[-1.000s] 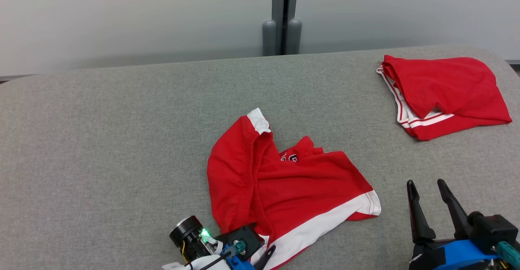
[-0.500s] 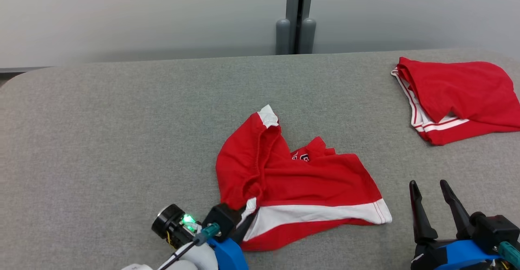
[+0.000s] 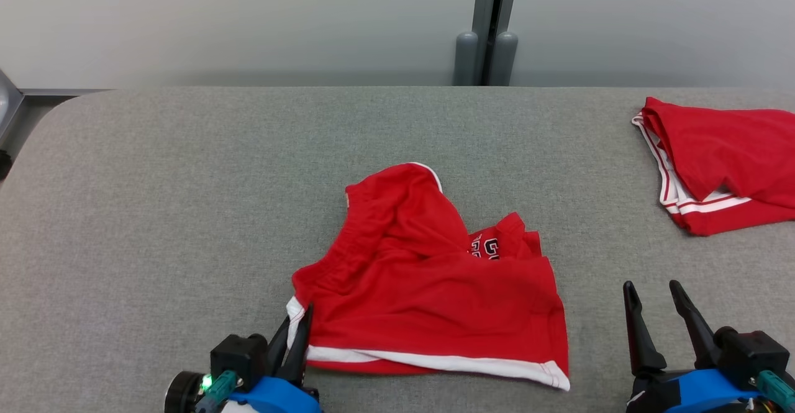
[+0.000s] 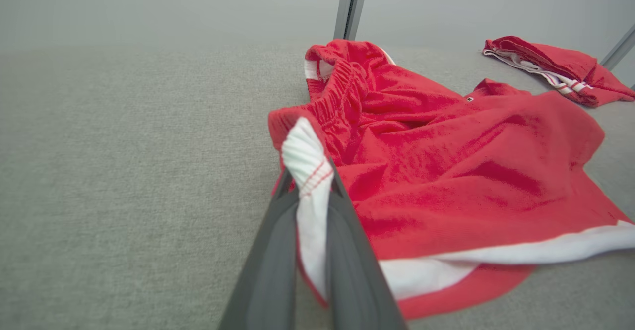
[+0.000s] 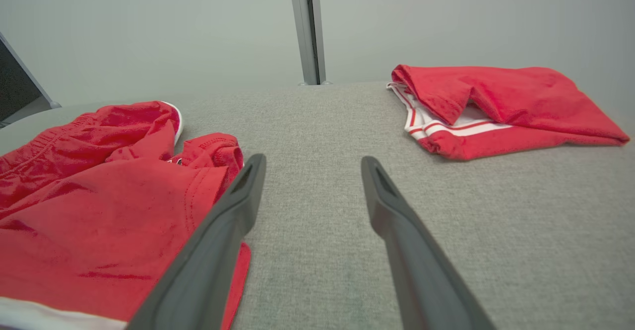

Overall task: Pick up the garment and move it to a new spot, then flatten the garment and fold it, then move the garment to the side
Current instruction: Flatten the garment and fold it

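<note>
The garment [image 3: 428, 289], a pair of red shorts with white trim, lies crumpled on the grey table [image 3: 155, 183] in the lower middle of the head view. Its broadest span runs left to right across the frame. The white hem band [image 3: 447, 363] follows the bottom edge from the lower-left corner and dips slightly toward the lower right. From that base a rounded lobe of cloth rises toward the top of the frame, and the gathered waistband [image 4: 342, 87] climbs along its left side. A patch of white lettering [image 3: 487, 248] peeks out of a fold on the right of the lobe. The left pincer [image 3: 298, 317], at the lower left of the frame, is clenched on the garment's lower-left corner. The left wrist view shows a bunched tongue of white trim squeezed between the two dark fingers. The right pincer [image 3: 651, 285], at the lower right, is released and grasps nothing, with its fingers spread over bare table a little apart from the garment's right edge. A second red garment [image 3: 720, 171], folded with white stripes showing, rests at the right edge of the frame, well apart from the first. A grey post [image 3: 490, 28] stands behind the table's far edge.
</note>
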Controlling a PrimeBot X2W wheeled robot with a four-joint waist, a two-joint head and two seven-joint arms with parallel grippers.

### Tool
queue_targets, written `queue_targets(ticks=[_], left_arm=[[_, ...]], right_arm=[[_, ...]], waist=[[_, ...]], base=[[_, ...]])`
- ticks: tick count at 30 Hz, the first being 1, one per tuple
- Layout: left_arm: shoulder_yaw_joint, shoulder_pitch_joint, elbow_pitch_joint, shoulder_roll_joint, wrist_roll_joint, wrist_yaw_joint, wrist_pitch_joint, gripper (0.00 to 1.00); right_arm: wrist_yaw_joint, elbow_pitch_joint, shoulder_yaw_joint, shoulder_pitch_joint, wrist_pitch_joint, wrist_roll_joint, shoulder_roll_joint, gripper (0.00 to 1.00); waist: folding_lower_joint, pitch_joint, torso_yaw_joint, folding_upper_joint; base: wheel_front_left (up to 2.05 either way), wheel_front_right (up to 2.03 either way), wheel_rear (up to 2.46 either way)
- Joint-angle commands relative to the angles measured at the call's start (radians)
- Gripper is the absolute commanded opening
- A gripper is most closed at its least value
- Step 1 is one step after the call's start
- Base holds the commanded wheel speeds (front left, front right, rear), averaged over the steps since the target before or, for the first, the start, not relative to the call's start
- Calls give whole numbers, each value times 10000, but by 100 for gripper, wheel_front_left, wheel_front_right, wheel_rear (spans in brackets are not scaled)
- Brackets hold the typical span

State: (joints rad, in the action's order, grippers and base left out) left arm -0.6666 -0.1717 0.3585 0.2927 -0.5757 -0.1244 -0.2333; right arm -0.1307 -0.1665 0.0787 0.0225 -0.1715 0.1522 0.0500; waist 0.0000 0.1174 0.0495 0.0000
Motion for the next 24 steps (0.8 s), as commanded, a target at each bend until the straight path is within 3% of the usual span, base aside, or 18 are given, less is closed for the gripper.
queue_targets(ticks=[1, 5, 6, 7, 8, 16, 24], left_arm=[[163, 168, 66, -10, -100, -96, -104, 0], [617, 623, 332, -97, -380, -142, -257, 0], [671, 686, 417, -123, -403, -115, -266, 8], [710, 731, 501, -144, -384, -95, -285, 45], [756, 763, 574, -178, -358, -68, -297, 100], [2129, 929, -386, -331, 484, -220, -323, 100], [3890, 1427, -1900, -508, 1738, 5, -326, 100]], right_arm=[[-2, -18, 18, -68, -19, -53, 10, 100], [-2, -59, 0, -45, 8, -91, 10, 100], [-2, -70, -11, -36, 22, -90, 10, 100], [-2, -84, -31, -30, 37, -89, 10, 100], [-2, -99, -46, -23, 48, -90, 10, 100], [-2, -184, -92, 18, 46, -69, 10, 100], [-2, -229, -184, 255, 47, -17, 10, 100]], waist=[[0, -5, 25, 0], [0, -55, 104, 0], [0, -71, 121, 0], [0, -88, 134, 0], [0, -107, 142, 0], [0, -305, 130, 0], [0, -582, 68, 0]], base=[[0, 0, 0], [0, 0, 0], [0, 0, 0], [0, 0, 0], [0, 0, 0], [0, 0, 0], [0, 0, 0]])
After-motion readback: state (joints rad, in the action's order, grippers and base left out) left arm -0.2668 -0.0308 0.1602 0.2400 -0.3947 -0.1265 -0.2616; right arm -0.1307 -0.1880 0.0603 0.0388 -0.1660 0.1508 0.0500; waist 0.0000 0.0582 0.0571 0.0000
